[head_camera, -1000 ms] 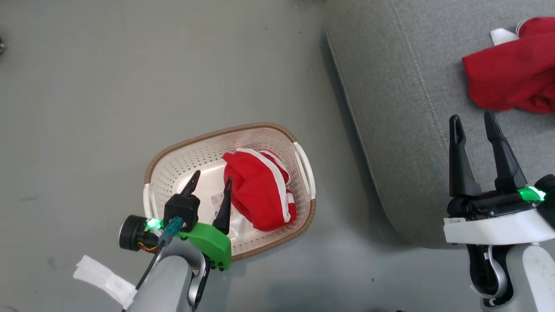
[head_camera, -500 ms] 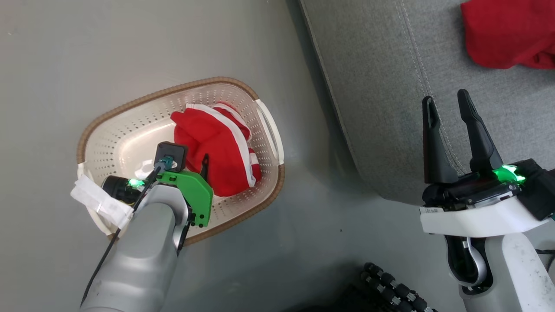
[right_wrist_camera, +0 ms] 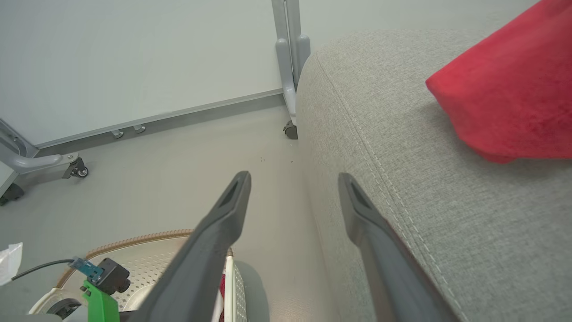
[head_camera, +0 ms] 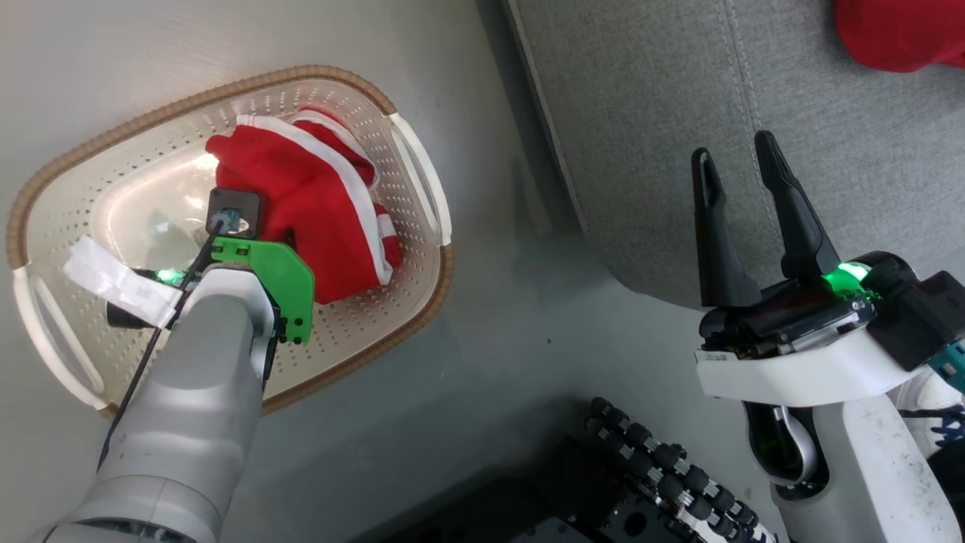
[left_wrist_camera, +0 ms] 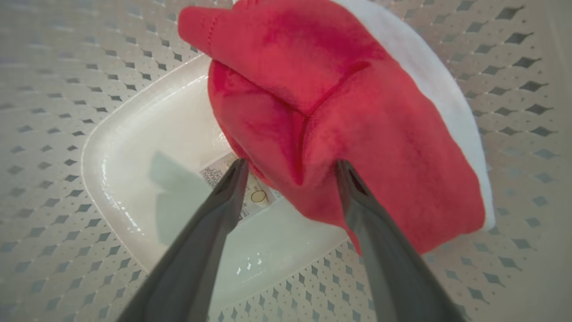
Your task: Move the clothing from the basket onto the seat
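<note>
The cream basket (head_camera: 188,105) with a brown rim stands on the floor at the left. In it lies a red garment with white trim (head_camera: 317,196). My left forearm (head_camera: 196,377) reaches down into the basket. In the left wrist view my left gripper (left_wrist_camera: 291,163) is open, its fingertips still well above the edge of that garment (left_wrist_camera: 335,89) and the basket floor (left_wrist_camera: 134,147). My right gripper (head_camera: 735,148) hangs open and holds nothing above the grey seat's (head_camera: 641,113) edge. A plain red garment (head_camera: 897,34) lies on the seat (right_wrist_camera: 424,179).
My own base with black rollers (head_camera: 656,467) sits at the bottom of the head view. A wheeled metal stand (right_wrist_camera: 288,67) rises by the seat's far corner, with a wall panel behind it. A label (left_wrist_camera: 250,192) lies on the basket floor.
The head camera has dipped and shifted. My left gripper has gone down into the basket towards the trimmed garment, still open. The right gripper stays open over the seat edge.
</note>
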